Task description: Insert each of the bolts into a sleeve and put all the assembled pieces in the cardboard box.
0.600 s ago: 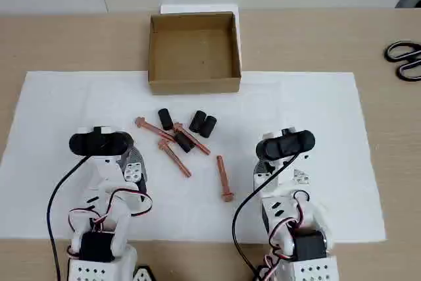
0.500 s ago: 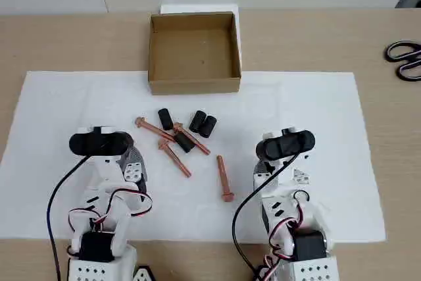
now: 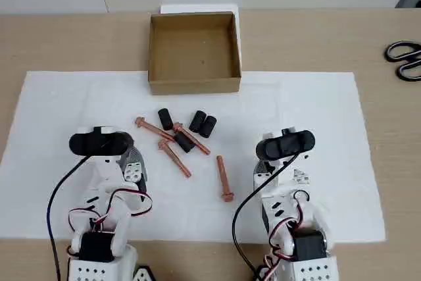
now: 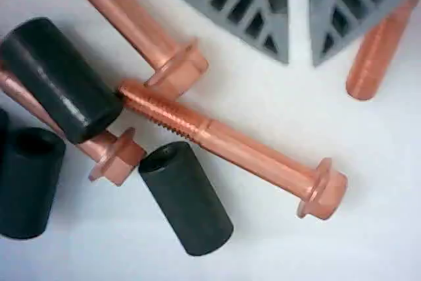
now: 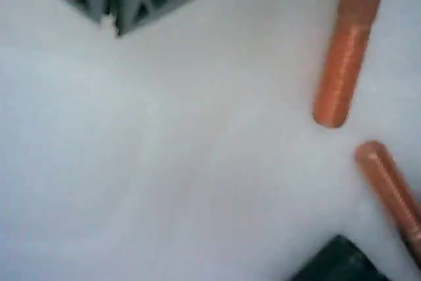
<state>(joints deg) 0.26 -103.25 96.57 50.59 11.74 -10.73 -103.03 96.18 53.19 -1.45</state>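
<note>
The cardboard box point(image 3: 194, 85) stands with its open side up at the far edge of a white paper sheet point(image 3: 316, 103) that covers the middle of the wooden table point(image 3: 66, 44). All bolts and sleeves lie loose on the sheet, and no bolt is inside a sleeve. The first bolt point(image 3: 156, 130) and the second bolt point(image 3: 192, 139) lie slanted, side by side, and the fourth sleeve point(image 3: 183, 141) lies between them and seems to touch both. The third bolt point(image 3: 175, 159) lies just beside them on the near side, and the fourth bolt point(image 3: 223, 177) lies apart, nearer to the right arm point(image 3: 284, 162), with its head toward the robot. The first sleeve point(image 3: 165, 119) is close to the first bolt on the box side; the second sleeve point(image 3: 197, 121) and the third sleeve point(image 3: 208, 126) lie together, touching each other. The left arm point(image 3: 102, 162) is at the near left part of the sheet. The left gripper point(image 4: 299, 57) hangs over the bolts with its jaws together, only a thin slit between them, and it grips nothing. The right gripper point(image 5: 113, 27) is over bare paper, its jaws also closed on nothing. Scissors point(image 3: 404, 60) lie on the table at the far right edge.
</note>
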